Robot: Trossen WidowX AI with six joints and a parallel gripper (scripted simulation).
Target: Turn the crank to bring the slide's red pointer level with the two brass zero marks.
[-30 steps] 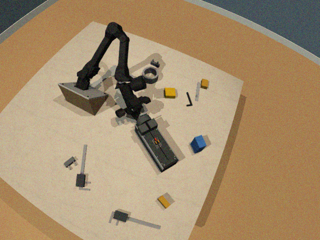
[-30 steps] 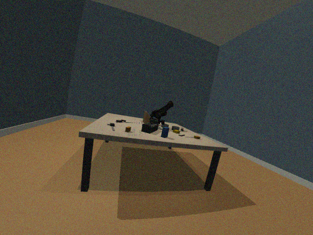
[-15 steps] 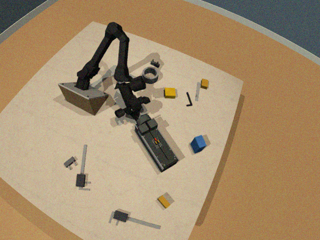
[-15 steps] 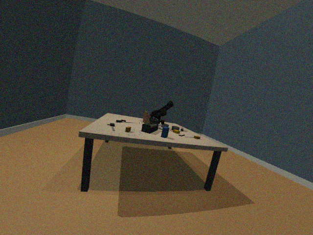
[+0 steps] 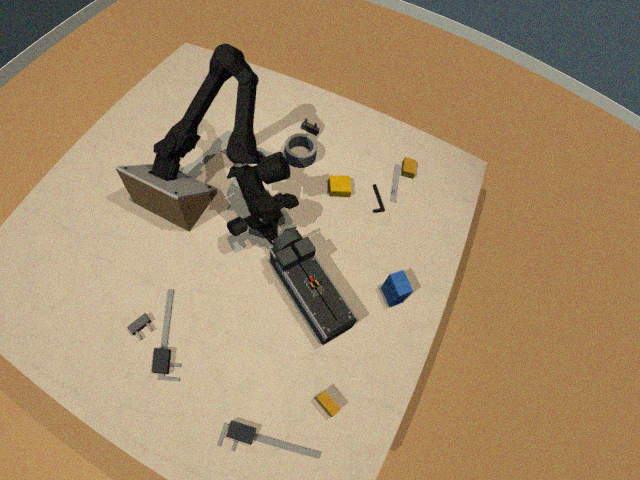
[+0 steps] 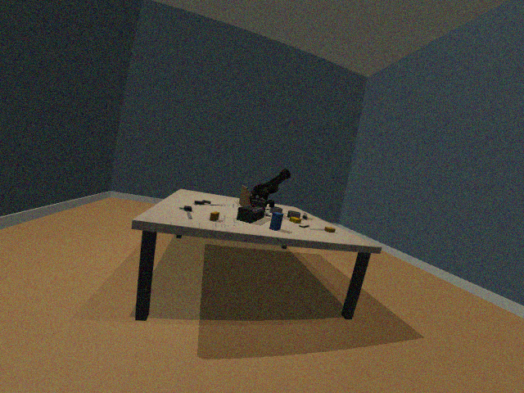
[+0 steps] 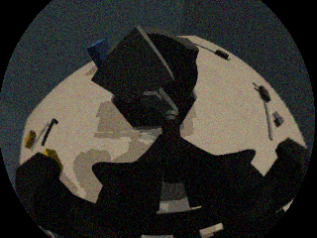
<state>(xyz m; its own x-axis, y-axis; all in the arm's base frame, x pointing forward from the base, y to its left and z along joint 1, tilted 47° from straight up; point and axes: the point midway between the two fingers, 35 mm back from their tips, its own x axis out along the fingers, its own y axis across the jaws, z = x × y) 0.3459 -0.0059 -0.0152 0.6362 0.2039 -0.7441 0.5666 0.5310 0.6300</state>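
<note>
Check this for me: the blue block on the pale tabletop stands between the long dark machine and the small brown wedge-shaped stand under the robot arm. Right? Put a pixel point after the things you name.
Not quite: the top view shows the blue block (image 5: 397,288) (image 6: 276,221) (image 7: 98,51) on the machine's (image 5: 330,304) far side from that stand (image 5: 160,204).
</note>
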